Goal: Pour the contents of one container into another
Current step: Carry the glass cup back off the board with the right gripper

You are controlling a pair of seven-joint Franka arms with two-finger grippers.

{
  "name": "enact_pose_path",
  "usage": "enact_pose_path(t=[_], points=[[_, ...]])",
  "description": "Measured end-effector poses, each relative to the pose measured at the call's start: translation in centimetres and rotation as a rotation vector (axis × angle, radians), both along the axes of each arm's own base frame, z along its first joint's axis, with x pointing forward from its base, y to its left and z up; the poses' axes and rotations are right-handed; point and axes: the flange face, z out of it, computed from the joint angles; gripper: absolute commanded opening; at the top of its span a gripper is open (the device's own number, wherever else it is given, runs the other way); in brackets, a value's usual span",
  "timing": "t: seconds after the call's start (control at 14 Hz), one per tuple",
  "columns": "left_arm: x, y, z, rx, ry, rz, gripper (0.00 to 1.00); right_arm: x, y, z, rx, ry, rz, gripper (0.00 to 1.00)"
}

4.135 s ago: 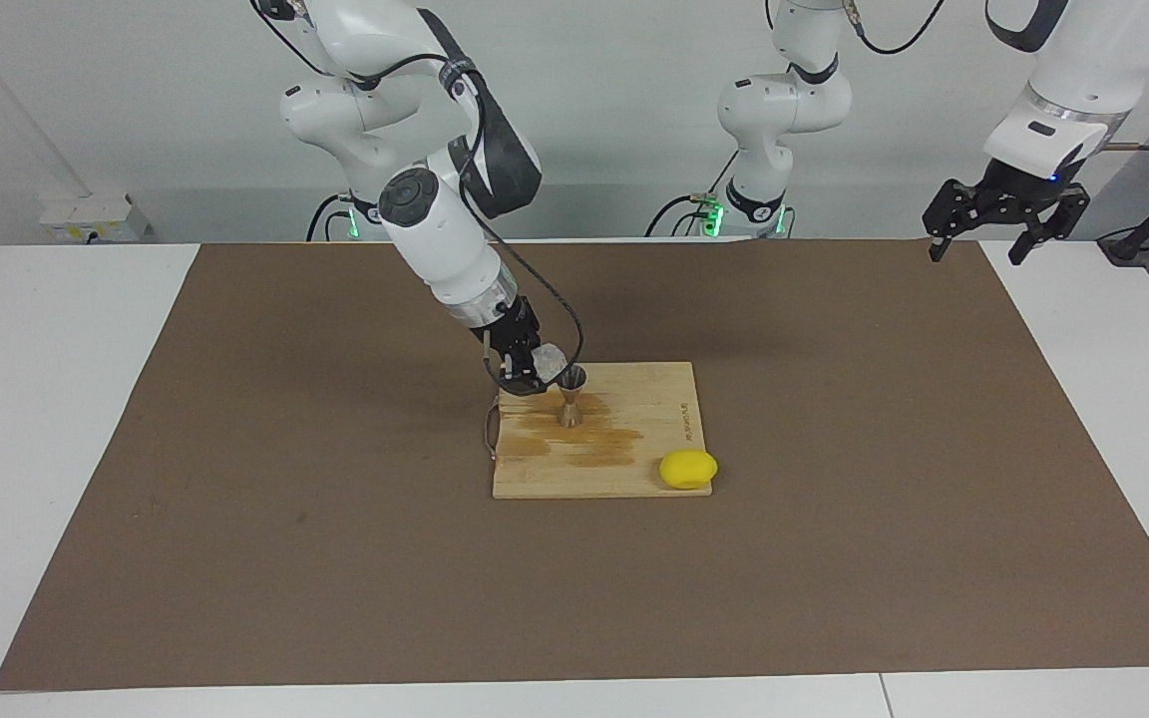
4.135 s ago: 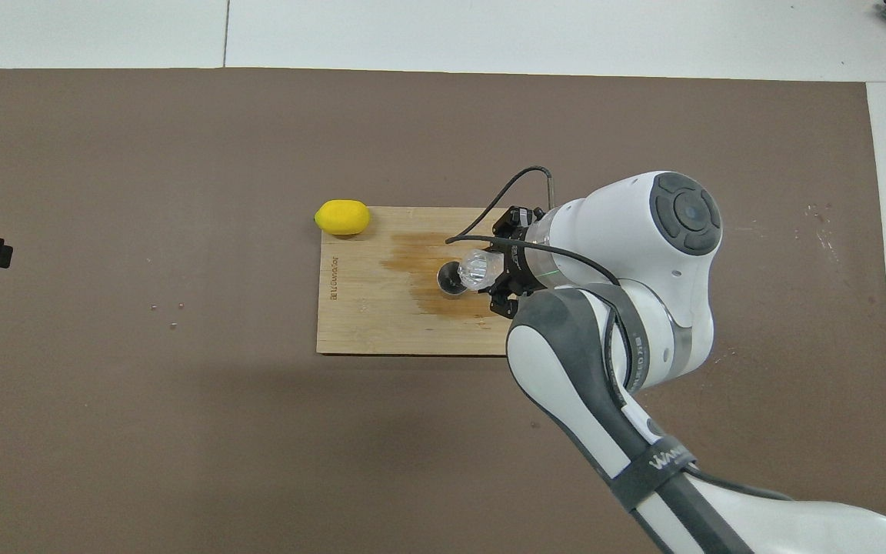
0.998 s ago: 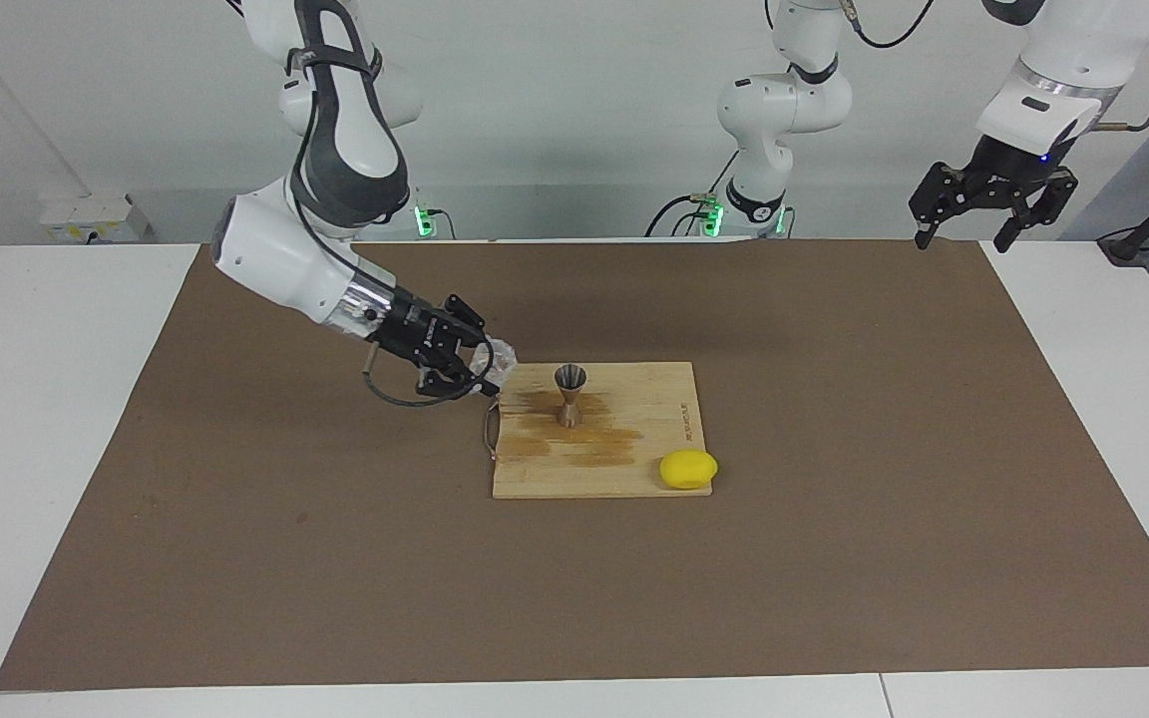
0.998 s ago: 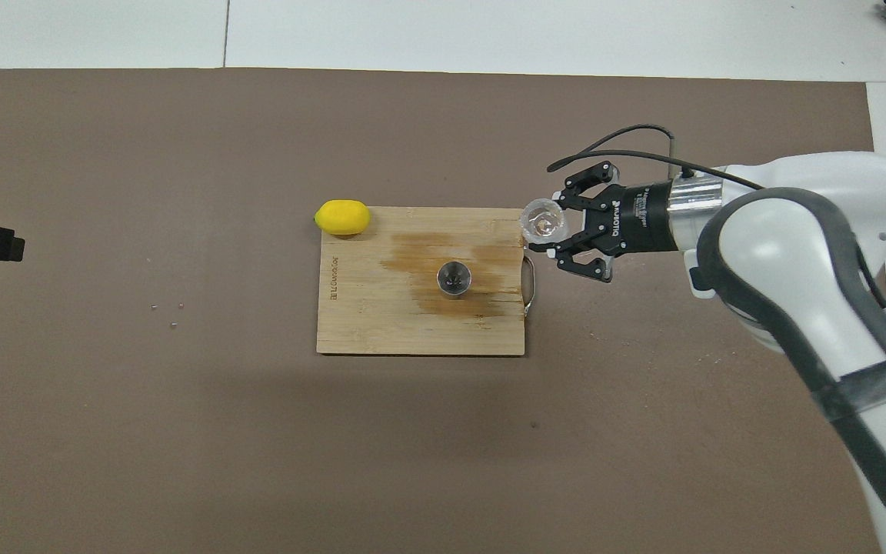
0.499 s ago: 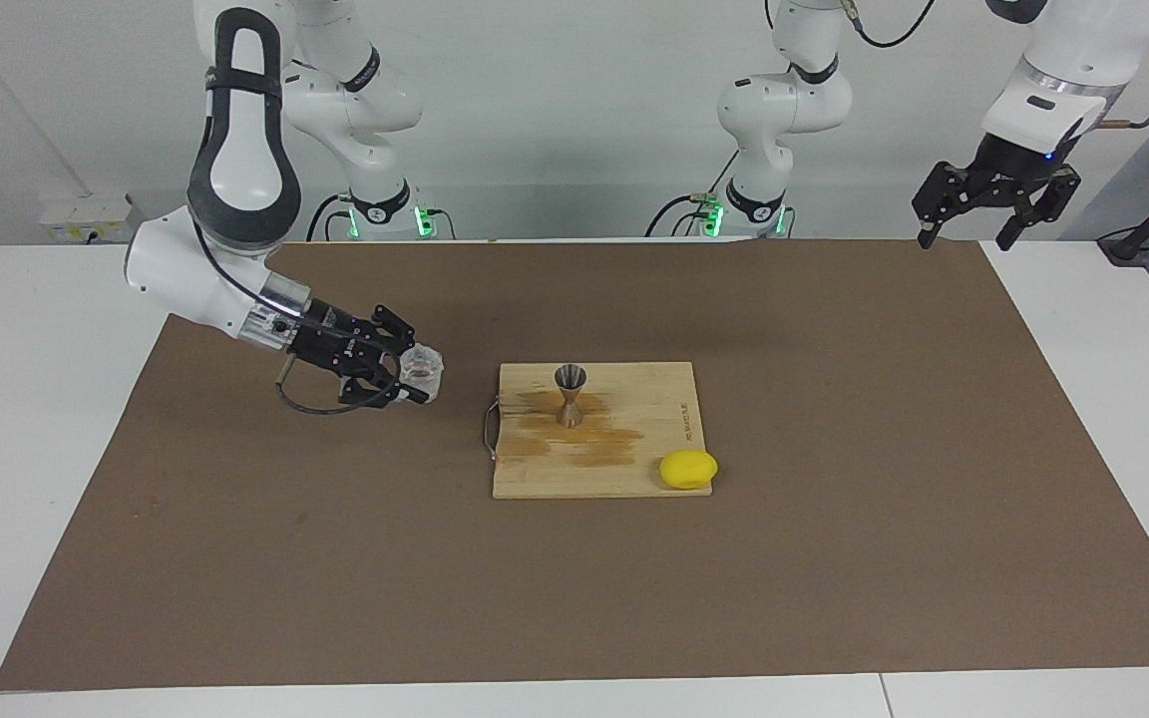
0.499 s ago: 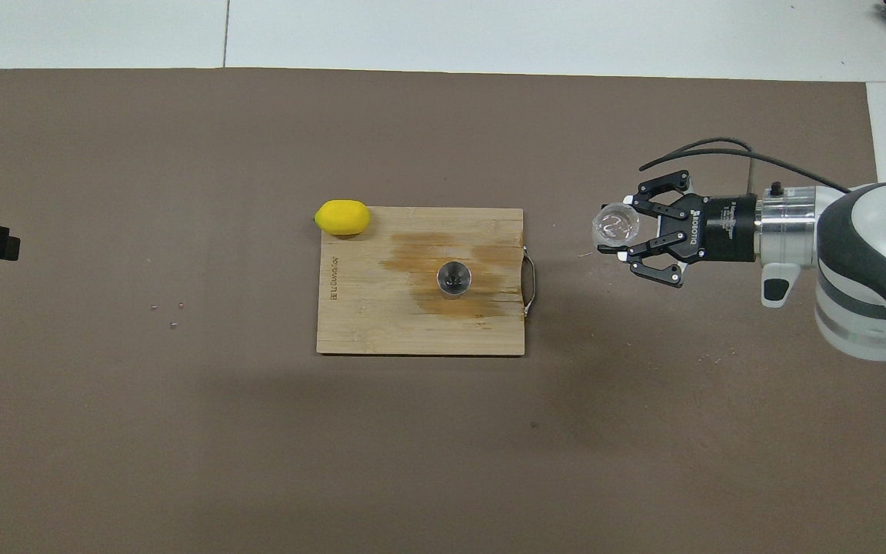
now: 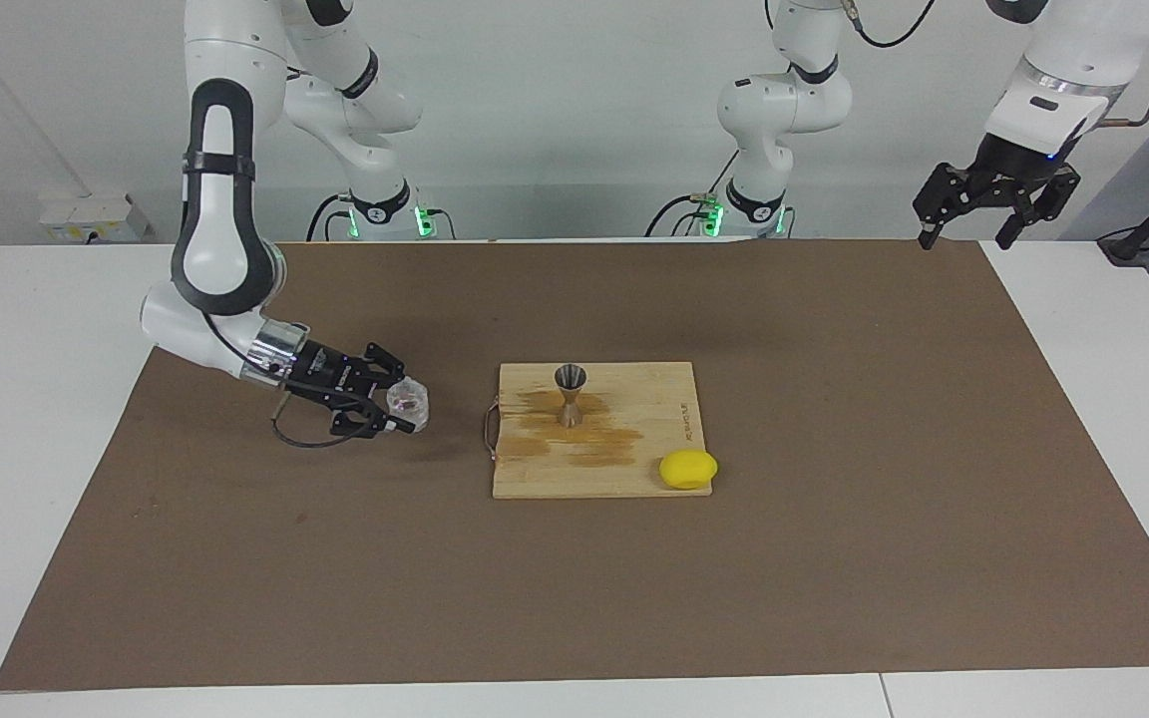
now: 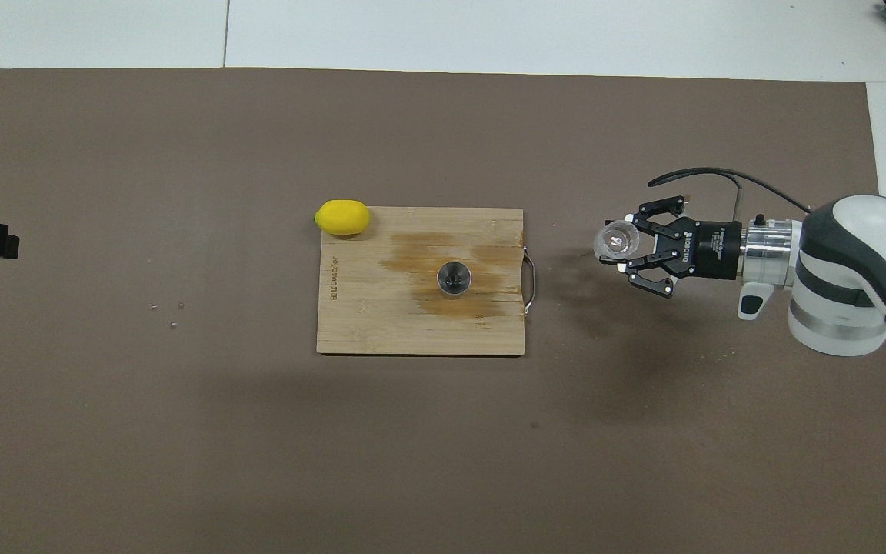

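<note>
Item, right gripper (image 7: pixel 405 407): clenched on the glass (image 7: pixel 408 401), low over the brown mat (image 7: pixel 235 558) at the board's (image 8: pixel 366 323) three o'clock in your overhead view.
Item, jigger (image 7: pixel 570 395): upright on the stained board, lemon (image 7: pixel 688 469) at the corner.
Item, left gripper (image 7: pixel 993 204): released, waiting.
You judge the pouring done; setting the glass down remains.

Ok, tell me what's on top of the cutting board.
On the board: the steel jigger upright amid a brownish wet stain, and a lemon overhanging one corner. What the jigger holds cannot be told.
</note>
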Motion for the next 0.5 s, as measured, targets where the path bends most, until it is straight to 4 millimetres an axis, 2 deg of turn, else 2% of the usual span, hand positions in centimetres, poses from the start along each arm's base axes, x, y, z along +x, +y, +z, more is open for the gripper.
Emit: enact_pose_path(t=[0.14, 0.5], points=[[0.0, 0.1, 0.0, 0.0, 0.0, 0.002, 1.0, -0.2, -0.2, -2.1, 0.015, -0.007, 0.025, 0.0], [0.0, 0.2, 0.0, 0.0, 0.0, 0.004, 1.0, -0.6, -0.6, -4.0, 0.028, -0.051, 0.076, 0.0]])
